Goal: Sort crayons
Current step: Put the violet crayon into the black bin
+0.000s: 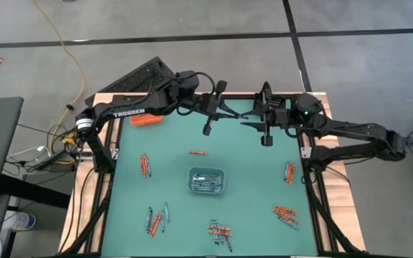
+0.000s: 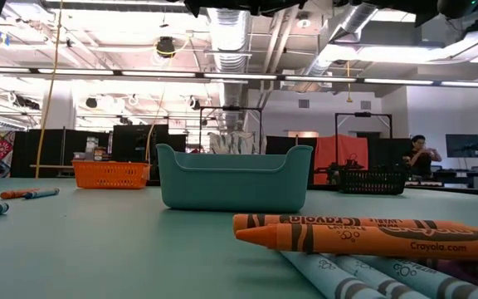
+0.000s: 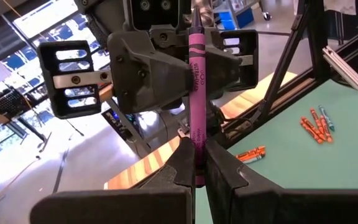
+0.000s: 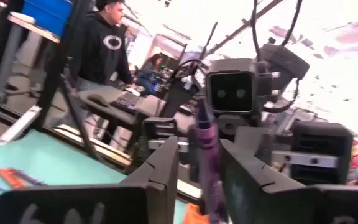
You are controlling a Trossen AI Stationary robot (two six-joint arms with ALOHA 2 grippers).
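Above the desk's [image 1: 127, 179] twelve o'clock edge, the left gripper [image 3: 194, 165] and right gripper [image 4: 197, 171] meet tip to tip. The left is clamped on a purple crayon [image 3: 196, 93]; the right's fingers flank it, though contact seems uncertain. Other crayons [image 1: 285, 213] lie scattered around the teal tray [image 1: 206, 180] at centre.

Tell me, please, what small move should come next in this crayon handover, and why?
Probably the right gripper should finish closing on the purple crayon. The left gripper holds it upright by one end, and the right jaws straddle it but appear not yet clamped.
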